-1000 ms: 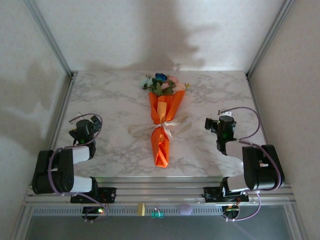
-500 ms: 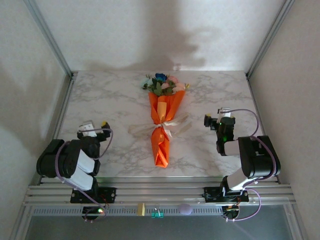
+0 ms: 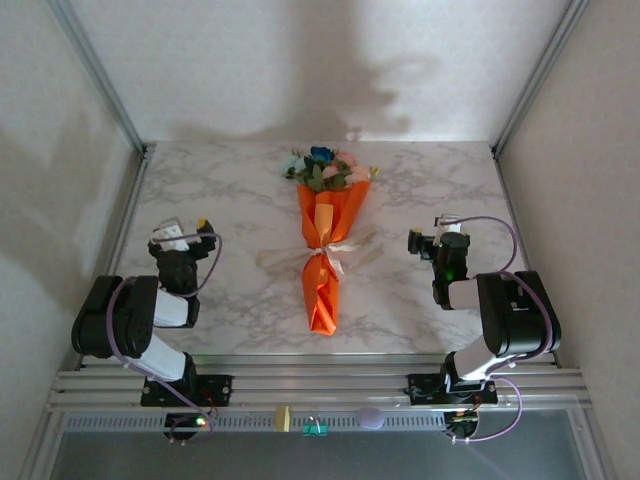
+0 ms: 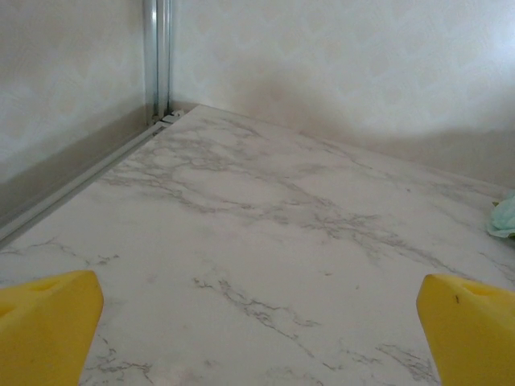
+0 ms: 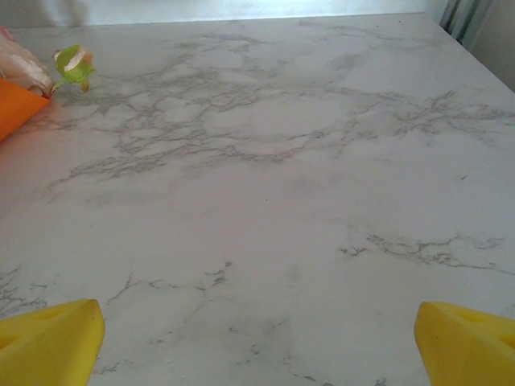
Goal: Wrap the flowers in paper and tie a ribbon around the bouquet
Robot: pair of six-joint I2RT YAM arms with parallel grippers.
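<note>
The bouquet [image 3: 323,240] lies on the marble table [image 3: 230,200], heads toward the back wall. Its flowers [image 3: 323,168] of pink, white and blue stick out of the orange paper [image 3: 320,290] cone. The cream ribbon [image 3: 332,254] is tied around the cone's middle, its ends trailing to both sides. My left gripper [image 3: 185,230] sits open well left of the bouquet, yellow fingertips [image 4: 44,322] wide apart over bare marble. Well right of the bouquet, my right gripper [image 3: 435,233] is also open and holds nothing. The right wrist view catches a corner of the paper [image 5: 14,106] and a green bud [image 5: 74,64].
Metal frame posts [image 3: 100,75] and pale walls enclose the table on three sides. A rail [image 3: 320,385] with both arm bases runs along the near edge. A pale green flower shows at the right edge of the left wrist view.
The left arm has risen slightly and its gripper has turned to face the far wall. The right arm moved forward slightly. The bouquet has not moved.
</note>
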